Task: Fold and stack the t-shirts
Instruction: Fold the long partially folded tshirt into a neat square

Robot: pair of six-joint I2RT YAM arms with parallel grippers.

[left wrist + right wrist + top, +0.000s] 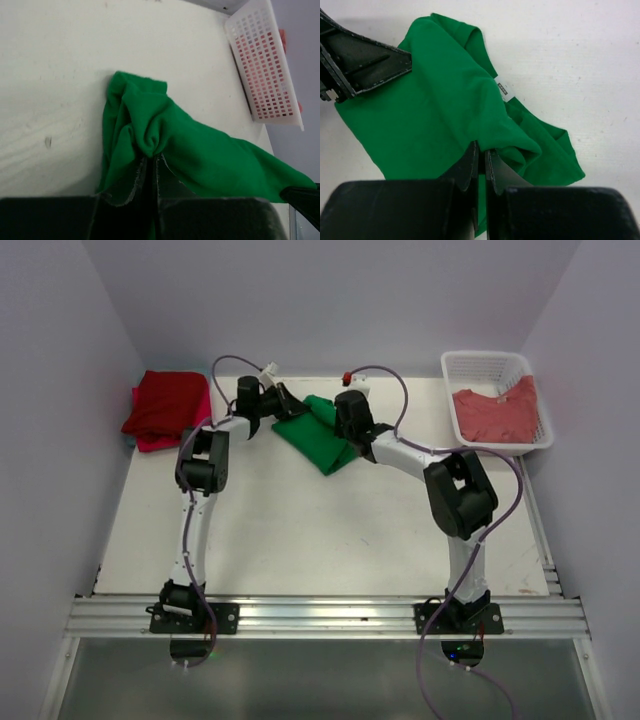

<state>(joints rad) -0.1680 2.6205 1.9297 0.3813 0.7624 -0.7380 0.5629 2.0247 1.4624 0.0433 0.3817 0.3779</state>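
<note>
A bright green t-shirt lies bunched and partly folded at the back middle of the table, between my two grippers. My left gripper is shut on its left edge. In the left wrist view the cloth puckers right at the closed jaws. My right gripper is shut on the opposite side; its jaws pinch a fold of the green t-shirt, whose white label shows. Folded red and pink t-shirts are stacked at the back left. A salmon-red t-shirt lies in the basket.
The white lattice basket stands at the back right corner, also seen in the left wrist view. White walls close in the table on three sides. The left gripper's fingers show at the top left of the right wrist view.
</note>
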